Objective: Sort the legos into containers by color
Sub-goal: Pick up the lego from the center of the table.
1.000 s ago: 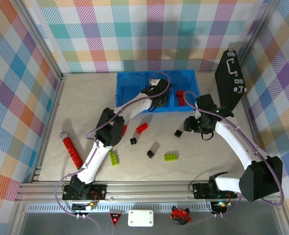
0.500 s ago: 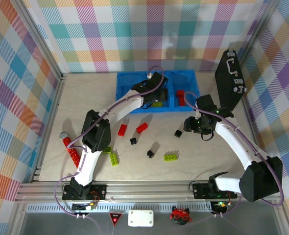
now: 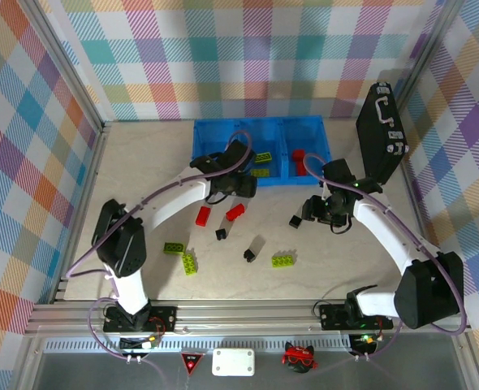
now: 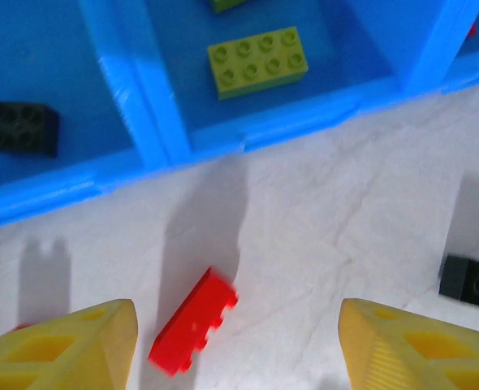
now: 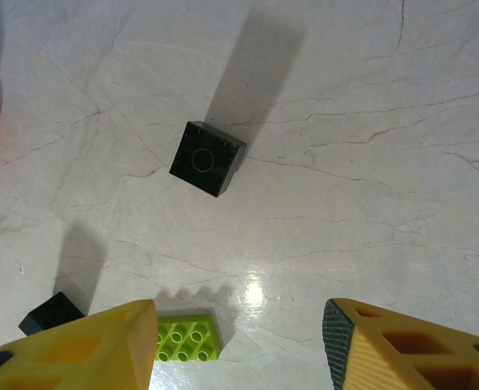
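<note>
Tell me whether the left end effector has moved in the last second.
Yes. The left end effector has pulled back from above the blue containers toward the near side, and now hangs over the table just before their front wall.

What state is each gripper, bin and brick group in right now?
Left gripper: open, empty, above a red brick.
Right gripper: open, empty.
Containers: open-top, each holding bricks.
Loose legos: several lying unsorted on the table.
Black case: standing on edge.

A pale marbled table (image 3: 142,162) carries blue bins (image 3: 209,136) at upper centre; red bricks (image 3: 203,215), green bricks (image 3: 284,260) and black bricks (image 3: 295,221) lie scattered mid-frame.
</note>
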Tool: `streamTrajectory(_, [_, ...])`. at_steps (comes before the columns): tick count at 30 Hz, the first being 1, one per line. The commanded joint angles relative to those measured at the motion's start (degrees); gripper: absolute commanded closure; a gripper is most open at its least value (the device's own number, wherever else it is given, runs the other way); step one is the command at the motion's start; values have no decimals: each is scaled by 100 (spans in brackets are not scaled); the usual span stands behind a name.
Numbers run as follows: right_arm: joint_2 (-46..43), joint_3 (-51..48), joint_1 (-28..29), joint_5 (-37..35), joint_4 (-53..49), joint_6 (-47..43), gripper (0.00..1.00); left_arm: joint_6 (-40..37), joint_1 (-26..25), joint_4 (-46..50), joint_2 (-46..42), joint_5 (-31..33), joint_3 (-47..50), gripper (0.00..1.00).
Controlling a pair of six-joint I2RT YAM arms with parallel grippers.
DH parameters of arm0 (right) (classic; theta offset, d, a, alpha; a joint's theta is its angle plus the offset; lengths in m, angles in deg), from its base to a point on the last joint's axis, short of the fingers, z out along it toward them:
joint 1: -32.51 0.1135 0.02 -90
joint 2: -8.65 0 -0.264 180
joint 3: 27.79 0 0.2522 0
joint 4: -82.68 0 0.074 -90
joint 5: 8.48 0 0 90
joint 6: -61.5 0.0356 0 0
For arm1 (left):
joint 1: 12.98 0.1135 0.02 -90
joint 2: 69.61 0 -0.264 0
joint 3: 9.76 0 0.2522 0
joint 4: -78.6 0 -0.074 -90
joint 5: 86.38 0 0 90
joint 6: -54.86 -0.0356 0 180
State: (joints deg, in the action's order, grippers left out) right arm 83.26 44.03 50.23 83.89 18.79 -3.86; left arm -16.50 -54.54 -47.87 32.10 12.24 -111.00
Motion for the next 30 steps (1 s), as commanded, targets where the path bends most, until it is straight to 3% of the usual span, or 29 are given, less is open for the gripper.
streamTrajectory(1, [102,-7,30,129,3,83,42,136,-36,180,-418,81,504,34])
streamTrajectory(11, [380,22,62,246,134,47,43,1130,-45,160,-1024,250,1746,34])
streamTrajectory(19, [596,31,109,338,265,-22,43,1657,-92,-38,-1074,40,2411,37])
streamTrajectory(30, [737,100,166,343,293,-72,43,1695,-287,-101,-532,17,2289,40])
